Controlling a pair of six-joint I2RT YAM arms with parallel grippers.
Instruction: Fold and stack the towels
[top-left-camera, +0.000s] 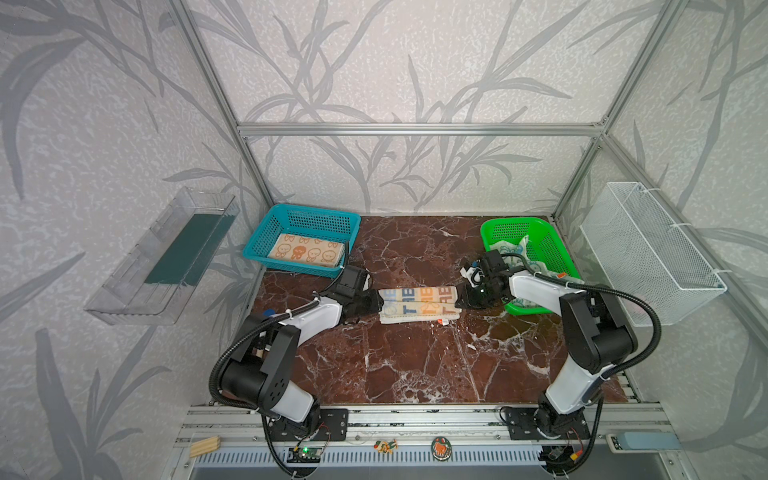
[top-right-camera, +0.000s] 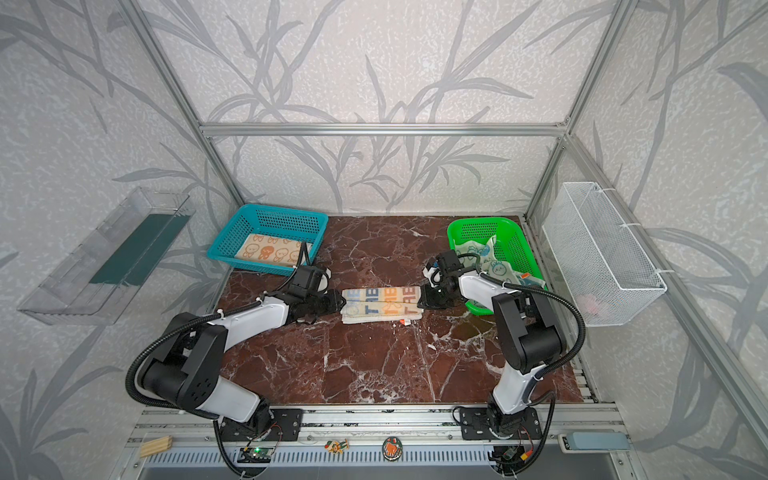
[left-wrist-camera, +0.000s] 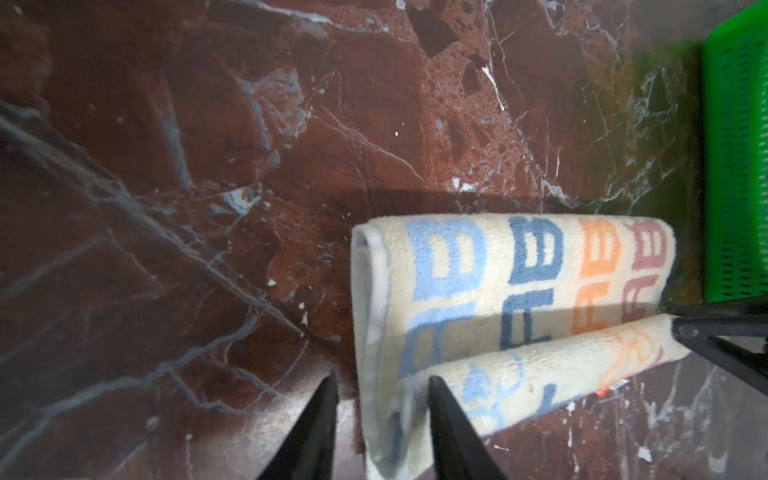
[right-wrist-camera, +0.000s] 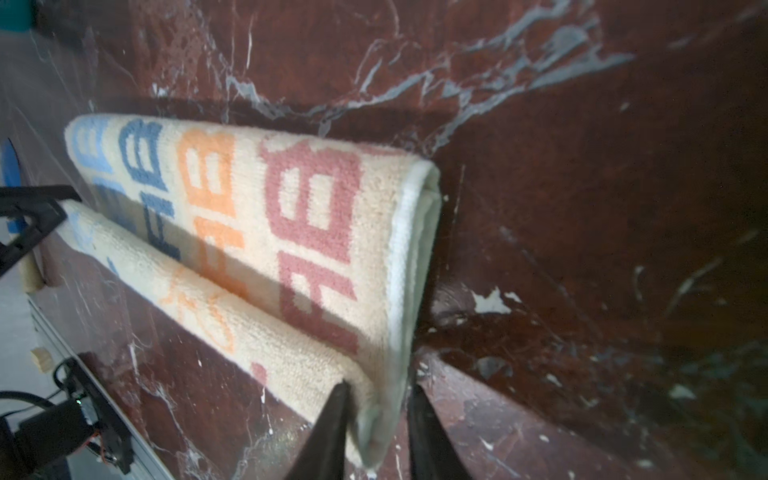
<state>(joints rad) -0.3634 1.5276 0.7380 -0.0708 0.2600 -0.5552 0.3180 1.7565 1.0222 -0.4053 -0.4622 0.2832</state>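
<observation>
Lying folded lengthwise in the middle of a dark red marble table (top-left-camera: 415, 365) is a striped towel (top-left-camera: 417, 305) with big blue, orange and pink letters. The left gripper (top-left-camera: 379, 305) sits at its left end. In the left wrist view its fingers (left-wrist-camera: 320, 424) stand apart, loosely either side of the towel's hem. The right gripper (top-left-camera: 459, 301) sits at the right end, fingers (right-wrist-camera: 332, 424) parted narrowly with the folded corner between them. At the back left, a blue basket (top-left-camera: 303, 208) holds a flat folded towel with orange bunnies (top-left-camera: 305, 251). At the back right, a green basket (top-left-camera: 519, 220) holds a crumpled towel with blue bunnies (top-left-camera: 513, 249).
</observation>
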